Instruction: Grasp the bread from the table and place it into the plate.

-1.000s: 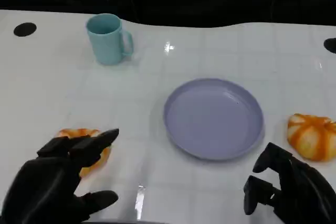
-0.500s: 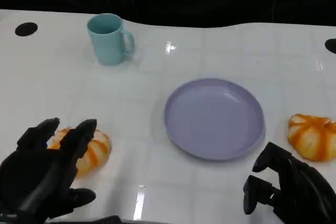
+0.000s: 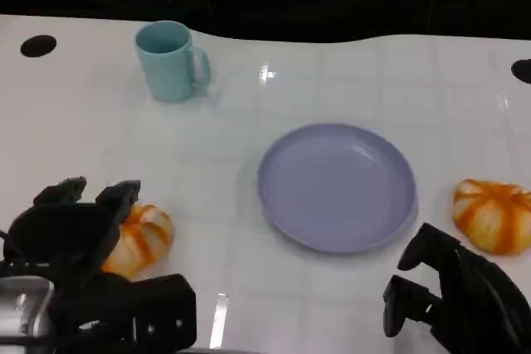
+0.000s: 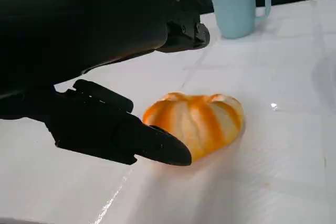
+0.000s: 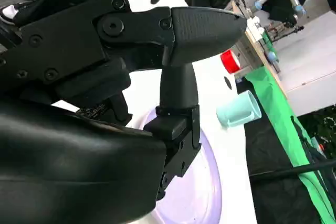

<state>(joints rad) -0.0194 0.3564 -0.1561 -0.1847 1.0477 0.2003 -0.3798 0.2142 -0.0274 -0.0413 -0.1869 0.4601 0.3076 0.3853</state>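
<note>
Altogether, two breads, one plate, one mug.

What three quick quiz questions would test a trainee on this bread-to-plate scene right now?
1. True or false: the plate already has bread on it.
2. Which hand is at the bread near the table's left side: A) left hand, B) right hand?
3. Fill in: the upright light blue ____ stands beyond the plate, toward the far left.

Key:
1. False; the plate holds nothing, and a second bread lies on the table to its right.
2. A; in the left wrist view its fingers are near the bread, grip not confirmed.
3. mug.
</note>
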